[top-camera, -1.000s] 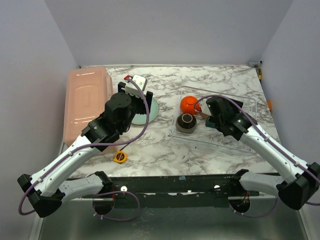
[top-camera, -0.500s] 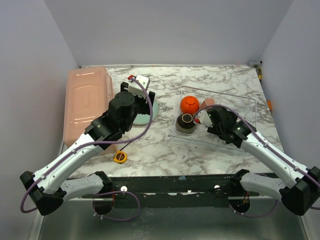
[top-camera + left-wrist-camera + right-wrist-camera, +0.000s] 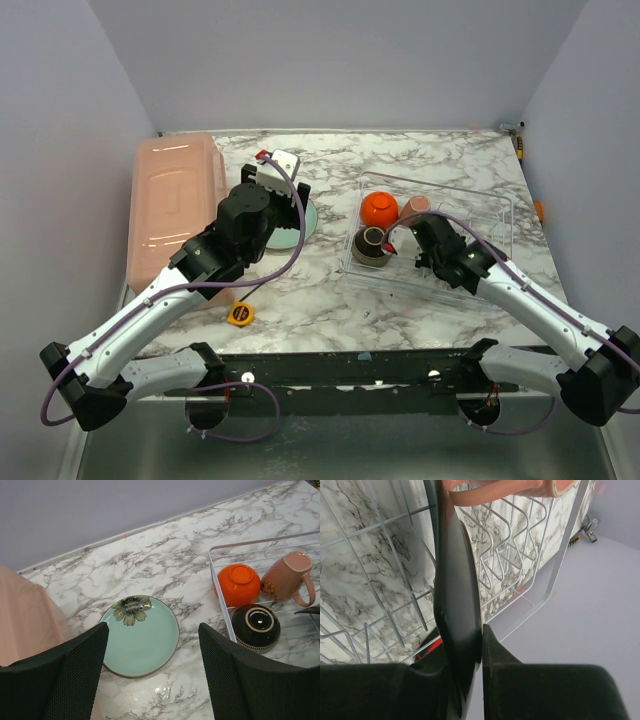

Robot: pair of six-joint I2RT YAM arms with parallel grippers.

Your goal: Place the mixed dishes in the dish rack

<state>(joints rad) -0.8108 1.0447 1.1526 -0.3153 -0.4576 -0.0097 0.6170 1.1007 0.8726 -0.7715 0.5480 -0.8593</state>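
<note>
Right gripper (image 3: pixel 472 640) pinches the dark plate by its rim, which looks slippery and breakable; left gripper (image 3: pixel 152 630) is wide open, empty

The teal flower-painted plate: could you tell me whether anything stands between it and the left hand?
Nothing visible does. The teal flower-painted plate lies bare on the marble table, framed between the fingers of the open left hand, which hovers above it.

A white marble-patterned worktop (image 3: pixel 440 160) carries a long salmon-pink tub (image 3: pixel 170 205) at its left edge. Beside the tub lies a teal plate (image 3: pixel 140 635). A small yellow tape measure (image 3: pixel 239 314) lies near the front, and a clear dish rack (image 3: pixel 500 225) sits on the right.
</note>
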